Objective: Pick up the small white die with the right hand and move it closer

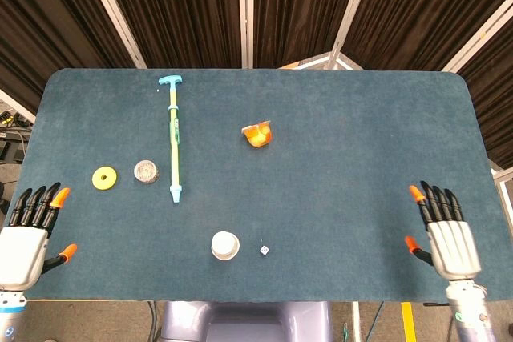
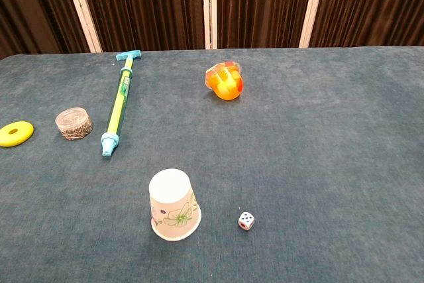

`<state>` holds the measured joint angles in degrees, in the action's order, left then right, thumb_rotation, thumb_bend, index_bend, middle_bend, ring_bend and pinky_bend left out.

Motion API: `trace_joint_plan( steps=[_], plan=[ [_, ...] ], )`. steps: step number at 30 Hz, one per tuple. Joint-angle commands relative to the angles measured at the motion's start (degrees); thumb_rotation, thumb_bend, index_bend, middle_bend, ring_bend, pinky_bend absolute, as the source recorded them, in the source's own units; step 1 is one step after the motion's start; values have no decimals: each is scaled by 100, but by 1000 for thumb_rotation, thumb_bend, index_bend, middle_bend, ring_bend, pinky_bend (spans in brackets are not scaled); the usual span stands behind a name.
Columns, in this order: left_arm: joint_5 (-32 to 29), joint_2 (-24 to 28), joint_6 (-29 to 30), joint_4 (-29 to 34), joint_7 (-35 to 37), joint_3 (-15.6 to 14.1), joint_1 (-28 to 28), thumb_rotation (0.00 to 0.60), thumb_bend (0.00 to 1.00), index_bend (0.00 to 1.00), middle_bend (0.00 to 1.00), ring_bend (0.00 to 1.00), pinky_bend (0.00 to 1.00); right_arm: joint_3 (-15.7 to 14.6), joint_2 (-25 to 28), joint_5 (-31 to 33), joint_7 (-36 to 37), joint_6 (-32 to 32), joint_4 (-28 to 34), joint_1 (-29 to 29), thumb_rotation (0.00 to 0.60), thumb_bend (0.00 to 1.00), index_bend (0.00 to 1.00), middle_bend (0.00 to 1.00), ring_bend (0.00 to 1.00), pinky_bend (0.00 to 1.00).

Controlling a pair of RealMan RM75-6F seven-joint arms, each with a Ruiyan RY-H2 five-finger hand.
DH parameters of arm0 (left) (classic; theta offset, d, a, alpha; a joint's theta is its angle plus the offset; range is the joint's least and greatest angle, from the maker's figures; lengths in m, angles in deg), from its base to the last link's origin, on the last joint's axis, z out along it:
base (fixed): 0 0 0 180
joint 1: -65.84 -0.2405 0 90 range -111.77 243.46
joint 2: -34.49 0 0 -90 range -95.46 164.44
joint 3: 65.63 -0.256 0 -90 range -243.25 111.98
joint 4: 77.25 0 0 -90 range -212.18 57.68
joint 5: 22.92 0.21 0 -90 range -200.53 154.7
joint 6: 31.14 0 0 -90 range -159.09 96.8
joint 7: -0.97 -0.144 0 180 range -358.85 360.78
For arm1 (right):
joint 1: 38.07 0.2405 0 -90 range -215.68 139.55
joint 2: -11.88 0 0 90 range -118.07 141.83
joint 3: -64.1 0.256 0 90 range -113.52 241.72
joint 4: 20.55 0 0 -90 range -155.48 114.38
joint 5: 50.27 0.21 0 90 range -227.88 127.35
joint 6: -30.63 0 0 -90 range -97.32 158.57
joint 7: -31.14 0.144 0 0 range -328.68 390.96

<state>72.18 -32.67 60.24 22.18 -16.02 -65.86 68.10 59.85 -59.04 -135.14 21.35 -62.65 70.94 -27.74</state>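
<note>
Die point(image 2: 246, 221) sits low center beside the cup point(image 2: 173, 204); my right hand point(image 1: 446, 234) is empty, fingers spread, so I'd call it done.

A dark teal bench point(image 1: 361, 142) with a felt-like surface and rounded far corners carries the things. Near its front edge, a small white die point(image 1: 264, 251) rests just to the right of an upturned paper cup point(image 1: 225, 245) printed with a floral pattern, the two apart. Toward the middle lies an orange plastic toy point(image 1: 257, 134). On the left side, a long green and blue pump-like stick point(image 1: 174, 136) lies lengthwise, its T-handle at the far end. Beside its near end sits a small clear round container point(image 1: 146, 171), and further left a yellow ring point(image 1: 104, 177) lies flat.
</note>
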Motion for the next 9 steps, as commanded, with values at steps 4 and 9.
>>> trace_joint_plan(
  steps=[4, 9],
  plan=[
    [-9, -68, -108, -36, -81, -32, 23, 600, 46, 0, 0, 0, 0, 86, 32, -210, 275, -64, -220, -145, 600, 158, 0, 0, 0, 0],
    [-14, -93, -101, -53, -89, -29, 14, 600, 46, 0, 0, 0, 0, 91, 16, -360, 220, -94, -212, -204, 600, 158, 0, 0, 0, 0]
  ],
)
